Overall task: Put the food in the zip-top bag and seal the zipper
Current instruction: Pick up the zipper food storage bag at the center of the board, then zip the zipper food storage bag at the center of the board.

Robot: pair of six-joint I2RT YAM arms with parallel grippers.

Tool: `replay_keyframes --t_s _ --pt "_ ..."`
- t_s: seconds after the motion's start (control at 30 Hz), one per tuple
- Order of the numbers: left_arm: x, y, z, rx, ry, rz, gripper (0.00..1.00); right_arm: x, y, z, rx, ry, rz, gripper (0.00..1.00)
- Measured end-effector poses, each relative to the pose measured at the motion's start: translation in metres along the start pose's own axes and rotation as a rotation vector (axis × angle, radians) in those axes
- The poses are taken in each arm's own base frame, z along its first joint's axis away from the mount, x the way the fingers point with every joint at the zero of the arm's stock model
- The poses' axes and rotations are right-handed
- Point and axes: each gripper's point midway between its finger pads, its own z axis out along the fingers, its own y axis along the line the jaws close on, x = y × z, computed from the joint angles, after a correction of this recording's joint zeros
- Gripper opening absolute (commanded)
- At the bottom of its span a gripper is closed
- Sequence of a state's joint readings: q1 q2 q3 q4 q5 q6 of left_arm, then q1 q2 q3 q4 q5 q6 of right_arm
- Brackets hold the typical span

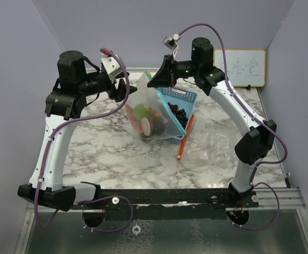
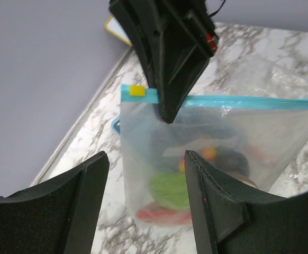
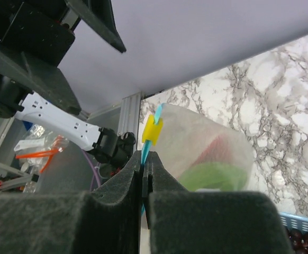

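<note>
Marble table (image 1: 106, 153) shows one bag (image 1: 146, 117), one basket (image 1: 187, 97).

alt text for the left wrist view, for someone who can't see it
A clear zip-top bag hangs over a marble table, pinched at its teal zipper strip by the right gripper, beside the yellow slider. Green, red and orange food shows through the plastic. The left gripper stands open in the foreground.

Translucent bag (image 2: 281, 132) — hanging, food (image 2: 170, 190) inside (green, red)
</note>
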State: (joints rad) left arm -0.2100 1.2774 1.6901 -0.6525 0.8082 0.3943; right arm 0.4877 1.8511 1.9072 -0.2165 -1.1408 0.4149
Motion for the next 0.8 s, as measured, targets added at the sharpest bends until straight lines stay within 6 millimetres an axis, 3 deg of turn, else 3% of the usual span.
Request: replay_keyframes --t_s 0.1,0.23,0.4,0.6,0.8 --pt "0.002 -0.016 0.008 0.1 -0.045 -0.045 0.63 0.007 0.002 0.0 -0.018 0.016 0.014 0.03" --pt "0.02 -0.043 0.018 0.256 -0.074 -0.172 0.63 0.015 0.006 -0.002 -0.034 0.032 0.023 0.03" --pt "0.043 -0.063 0.024 0.357 -0.066 -0.296 0.63 0.018 0.027 -0.008 -0.081 0.045 0.01 0.04" --pt "0.029 -0.06 0.027 0.382 -0.104 -0.307 0.62 0.018 0.059 -0.018 -0.151 0.057 -0.026 0.04" --pt "0.01 -0.058 0.029 0.412 -0.155 -0.304 0.62 0.022 0.07 -0.017 -0.195 0.073 -0.033 0.05"
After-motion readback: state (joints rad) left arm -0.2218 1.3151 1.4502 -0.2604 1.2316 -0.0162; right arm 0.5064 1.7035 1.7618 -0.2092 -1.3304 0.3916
